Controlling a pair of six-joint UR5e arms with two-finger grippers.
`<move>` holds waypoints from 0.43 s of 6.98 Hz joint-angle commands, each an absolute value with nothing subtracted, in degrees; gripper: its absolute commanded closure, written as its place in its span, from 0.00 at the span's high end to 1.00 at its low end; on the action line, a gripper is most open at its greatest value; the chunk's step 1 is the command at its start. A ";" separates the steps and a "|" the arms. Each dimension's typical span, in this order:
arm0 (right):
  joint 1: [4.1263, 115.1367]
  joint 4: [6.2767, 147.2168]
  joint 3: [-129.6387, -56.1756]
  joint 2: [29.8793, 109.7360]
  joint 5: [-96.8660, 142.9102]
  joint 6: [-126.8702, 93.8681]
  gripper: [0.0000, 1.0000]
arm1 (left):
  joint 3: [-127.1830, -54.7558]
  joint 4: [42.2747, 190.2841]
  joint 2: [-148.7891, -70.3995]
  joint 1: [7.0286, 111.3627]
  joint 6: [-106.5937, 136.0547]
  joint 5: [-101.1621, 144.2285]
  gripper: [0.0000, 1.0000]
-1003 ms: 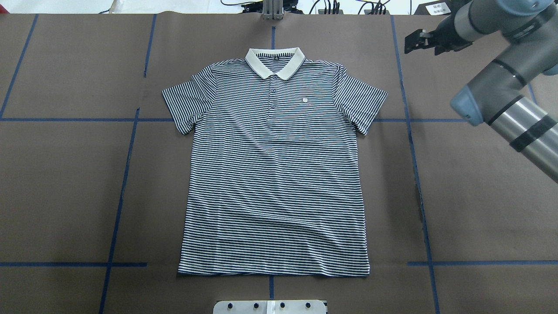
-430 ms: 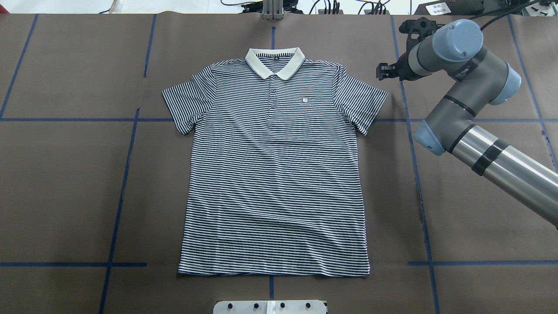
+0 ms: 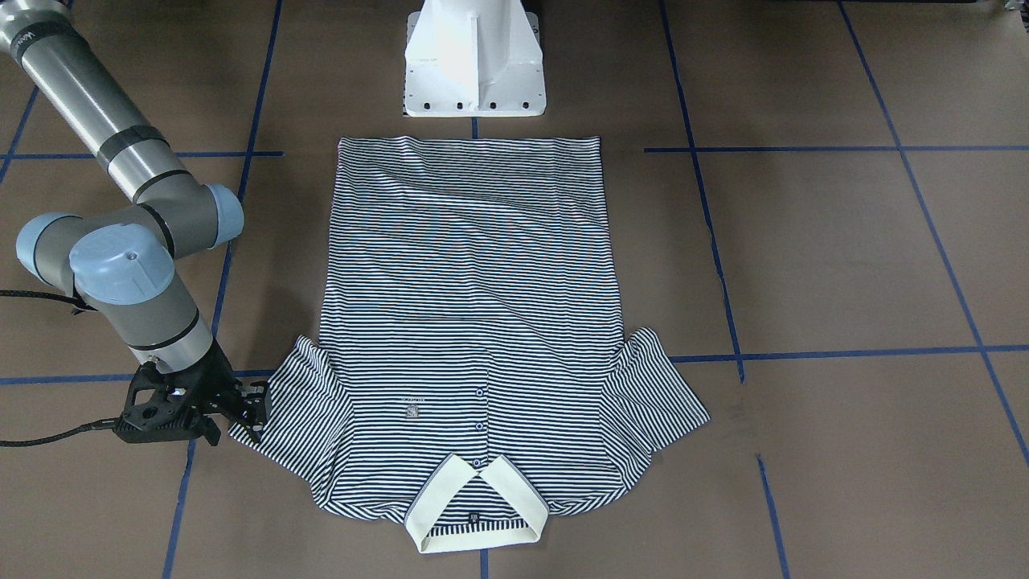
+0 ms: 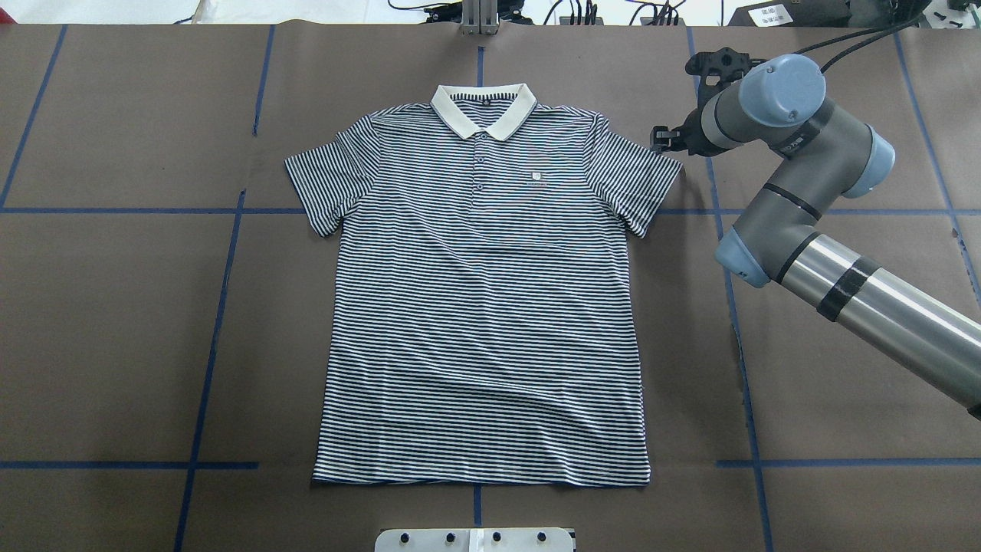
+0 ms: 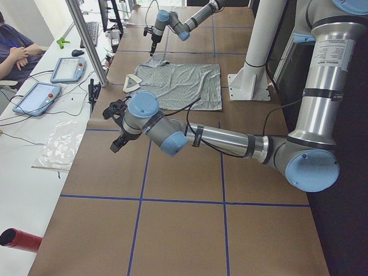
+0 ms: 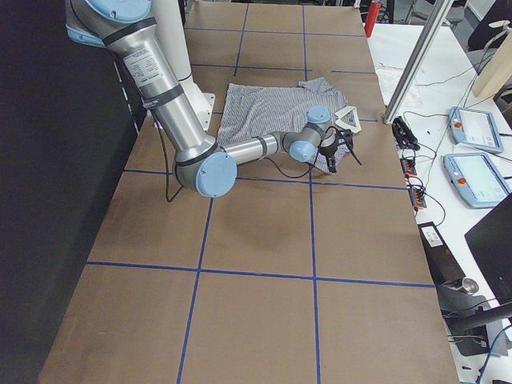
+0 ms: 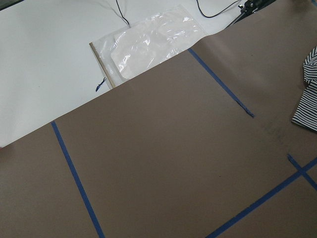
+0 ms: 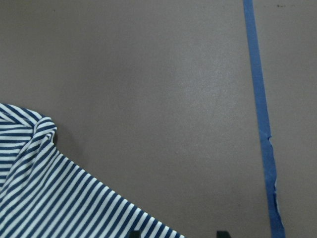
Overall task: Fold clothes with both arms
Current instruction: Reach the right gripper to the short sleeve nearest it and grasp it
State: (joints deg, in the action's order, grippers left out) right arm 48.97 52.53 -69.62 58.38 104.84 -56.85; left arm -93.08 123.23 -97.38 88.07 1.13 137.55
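Observation:
The striped polo shirt lies flat and face up on the brown table cover, cream collar at the far side, both sleeves spread. It also shows in the front-facing view. My right gripper is low at the tip of the shirt's right-hand sleeve. Its jaws stand apart, and the right wrist view shows the sleeve edge just beside them. My left gripper shows only in the exterior left view, above bare table well away from the shirt; I cannot tell whether it is open or shut.
The white pedestal base stands at the shirt's hem side. Blue tape lines cross the cover. A clear plastic bag lies past the table's edge. Control tablets and a seated person are beyond the far edge.
My right arm has swung in from the far right corner, and its gripper has moved left and down to the sleeve tip. The shirt has not moved.

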 commanded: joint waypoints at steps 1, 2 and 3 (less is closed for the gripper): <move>48.34 52.56 -69.35 58.53 103.81 -56.87 0.60 | -93.08 123.22 -97.38 88.07 1.14 137.55 1.00; 48.25 52.56 -69.43 58.54 103.71 -56.87 0.60 | -93.08 123.31 -97.38 88.07 1.14 137.55 1.00; 48.16 52.47 -69.43 58.62 103.71 -56.87 0.60 | -93.08 123.22 -97.38 88.07 1.14 137.55 1.00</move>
State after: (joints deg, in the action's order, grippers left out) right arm 48.30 52.54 -69.43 58.54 103.84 -56.86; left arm -93.08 123.26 -97.38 88.07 1.14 137.55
